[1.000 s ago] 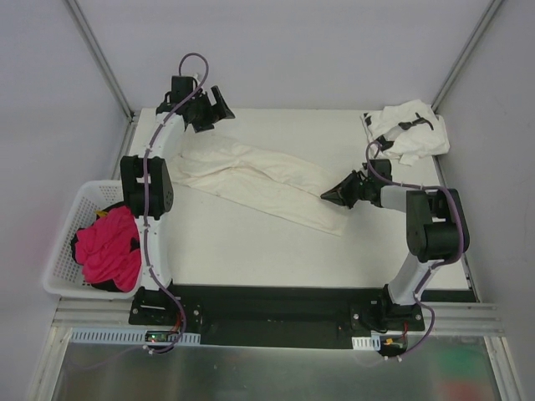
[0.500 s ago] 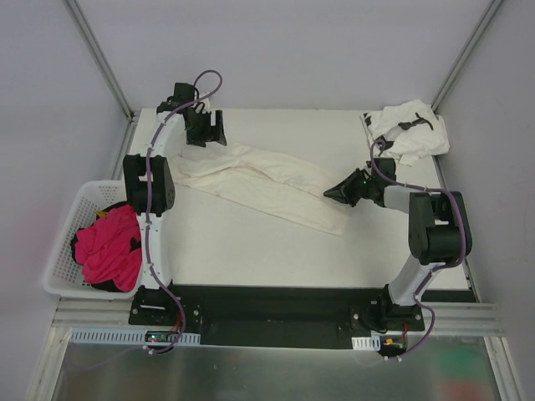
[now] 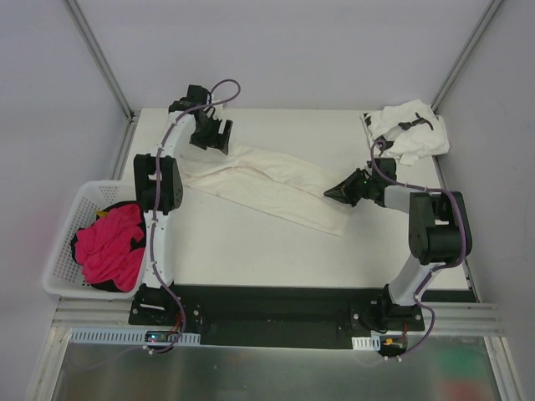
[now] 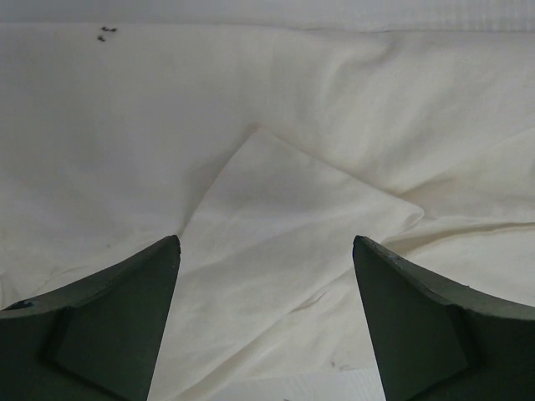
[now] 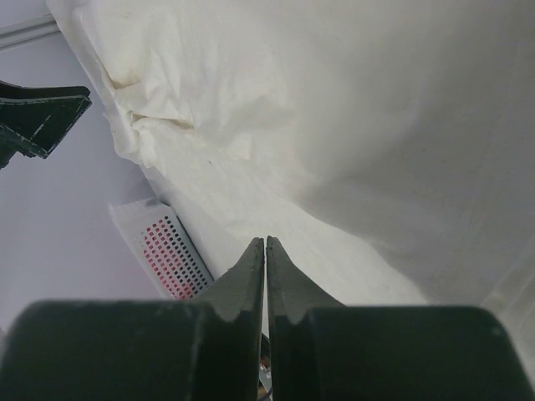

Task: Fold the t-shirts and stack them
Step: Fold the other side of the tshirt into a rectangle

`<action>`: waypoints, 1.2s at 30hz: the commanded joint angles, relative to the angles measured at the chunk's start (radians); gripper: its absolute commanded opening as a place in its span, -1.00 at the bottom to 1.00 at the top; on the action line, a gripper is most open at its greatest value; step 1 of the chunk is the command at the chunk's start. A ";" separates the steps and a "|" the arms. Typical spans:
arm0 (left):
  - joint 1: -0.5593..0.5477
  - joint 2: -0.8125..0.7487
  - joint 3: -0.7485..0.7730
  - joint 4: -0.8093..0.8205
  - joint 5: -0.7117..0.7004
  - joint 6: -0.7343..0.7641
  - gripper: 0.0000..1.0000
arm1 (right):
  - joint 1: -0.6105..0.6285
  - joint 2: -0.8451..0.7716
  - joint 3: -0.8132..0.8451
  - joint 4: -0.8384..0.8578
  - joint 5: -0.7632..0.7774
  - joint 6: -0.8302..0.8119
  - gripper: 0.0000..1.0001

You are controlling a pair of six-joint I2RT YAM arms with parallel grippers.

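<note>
L gripper [image 4: 266, 251] spread wide over a folded corner of the cream t-shirt [image 3: 276, 180]. R gripper [image 5: 266, 244] pressed tight together at its edge — cloth nipped or not, can't tell. Printed t-shirt [image 3: 407, 129] bunched far-right — marks mostly hidden.

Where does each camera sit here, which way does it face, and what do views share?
Top external: above and behind the bases, looking down on the white table; both arms show whole.
Left wrist: on the left arm, looking down at the long cream-white cloth t-shirt; own jaws wide apart.
Right wrist: on the right arm, looking across that shirt toward the white plastic basket; own jaws shut.
Shared: all show the shirt; top and right wrist show the basket.
</note>
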 commanded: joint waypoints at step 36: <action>-0.049 0.152 0.191 -0.014 -0.048 0.036 0.39 | -0.040 -0.059 -0.030 0.030 -0.035 0.012 -0.95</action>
